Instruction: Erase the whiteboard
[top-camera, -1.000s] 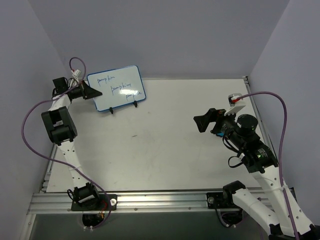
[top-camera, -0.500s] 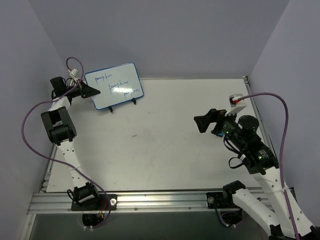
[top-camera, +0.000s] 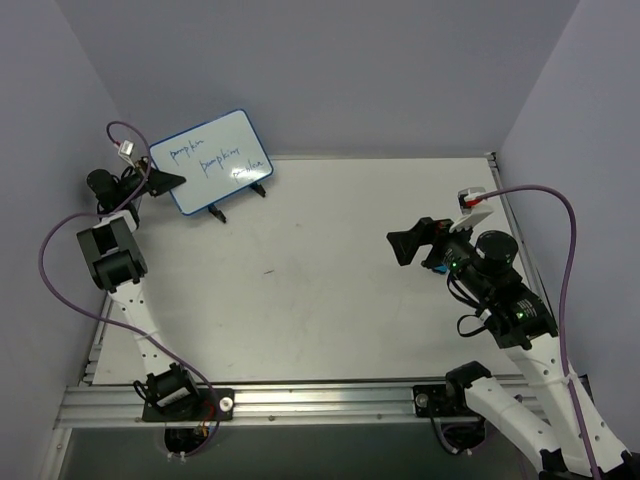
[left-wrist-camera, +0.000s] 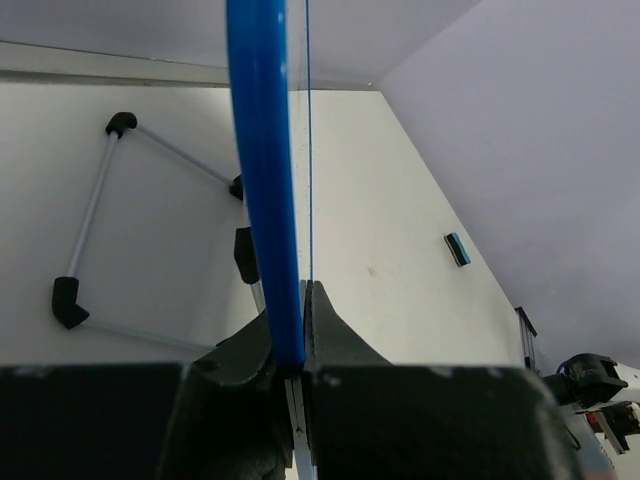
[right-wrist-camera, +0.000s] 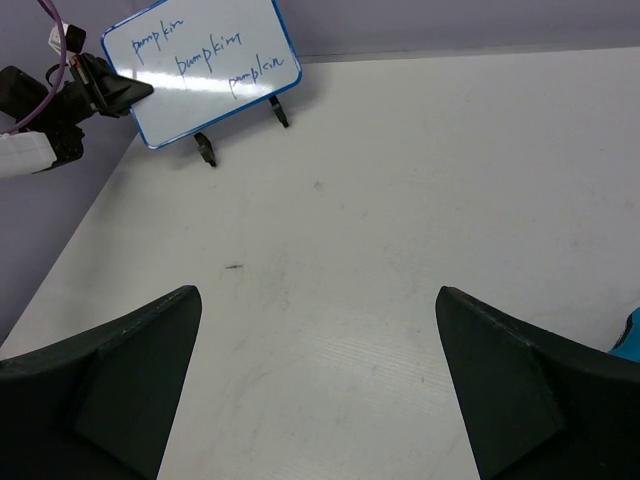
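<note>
The whiteboard (top-camera: 210, 160) has a blue frame and three blue handwritten words, and it stands tilted at the back left. My left gripper (top-camera: 172, 180) is shut on its left edge. In the left wrist view the blue frame edge (left-wrist-camera: 262, 150) runs straight up from between the shut jaws of the left gripper (left-wrist-camera: 300, 300). The whiteboard (right-wrist-camera: 210, 65) also shows far off in the right wrist view. My right gripper (top-camera: 405, 245) hovers over the right side of the table. Its jaws stand open, and only bare table lies under the right gripper (right-wrist-camera: 315, 292).
The wire easel stand (left-wrist-camera: 95, 215) with black feet (top-camera: 215, 213) sits under and behind the board. A small blue eraser block (left-wrist-camera: 457, 248) lies on the table (top-camera: 320, 300) to the right, and it shows at the right edge (right-wrist-camera: 630, 342) of the right wrist view. Purple walls close the back and sides.
My left gripper has carried the whiteboard to the left and toward the back corner, turning it slightly, and the stand's feet moved with it. The right arm has not moved.
</note>
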